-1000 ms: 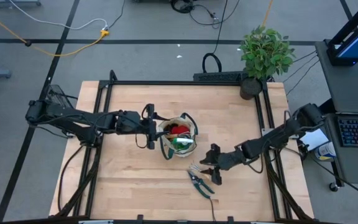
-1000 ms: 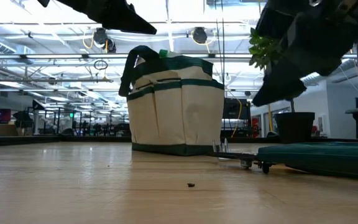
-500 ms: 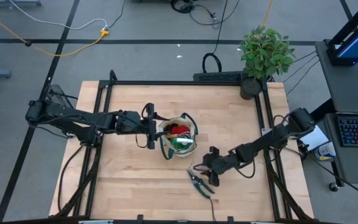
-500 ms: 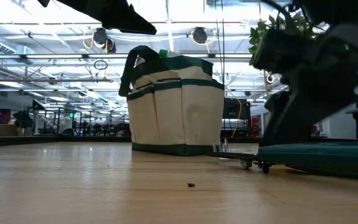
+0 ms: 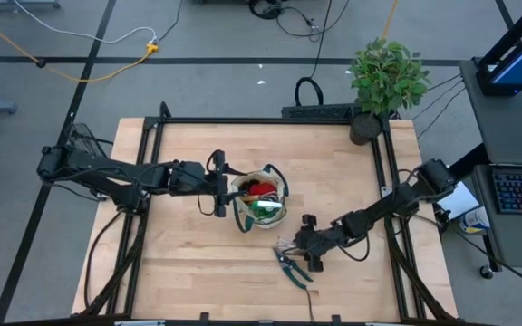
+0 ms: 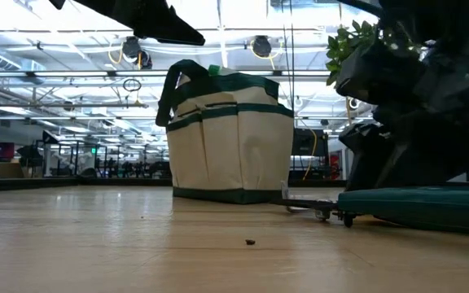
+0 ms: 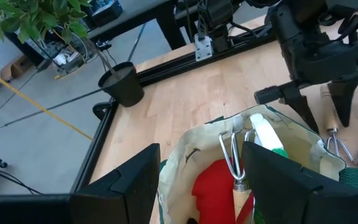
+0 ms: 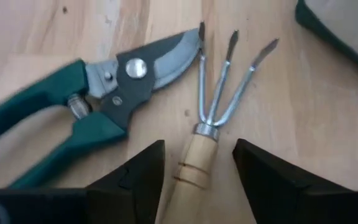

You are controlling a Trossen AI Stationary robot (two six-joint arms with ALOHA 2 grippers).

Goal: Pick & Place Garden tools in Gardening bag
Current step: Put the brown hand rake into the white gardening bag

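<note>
The beige gardening bag [image 5: 259, 199] with green trim stands upright mid-table; inside it show a red item [image 7: 213, 183], a metal-pronged tool [image 7: 232, 155] and a green-white item [image 7: 269, 137]. My left gripper [image 5: 222, 186] is open at the bag's left rim. A wooden-handled fork [image 8: 219, 99] lies flat on the table beside green-handled pruning shears [image 8: 79, 115], on the near right of the bag. My right gripper [image 5: 299, 243] is open and low over the fork, one finger on either side of its wooden handle [image 8: 194, 165], not touching it. My left gripper stands level at the bag's left rim [image 7: 179, 152], coming from the table's left, one finger outside the bag and one over its opening. I cannot tell whether it touches the rim.
A potted green plant [image 5: 386, 77] stands at the table's far right corner. A black frame [image 5: 270, 119] runs round the table. The shears [image 5: 293, 267] lie just near of the fork. Bare wood lies on the near left [image 5: 188, 272].
My right gripper has gone down and toward the table's left and near edges, onto the spot of the fork, and its open fingers now straddle the handle. The bag, the shears and my left gripper have kept still.
</note>
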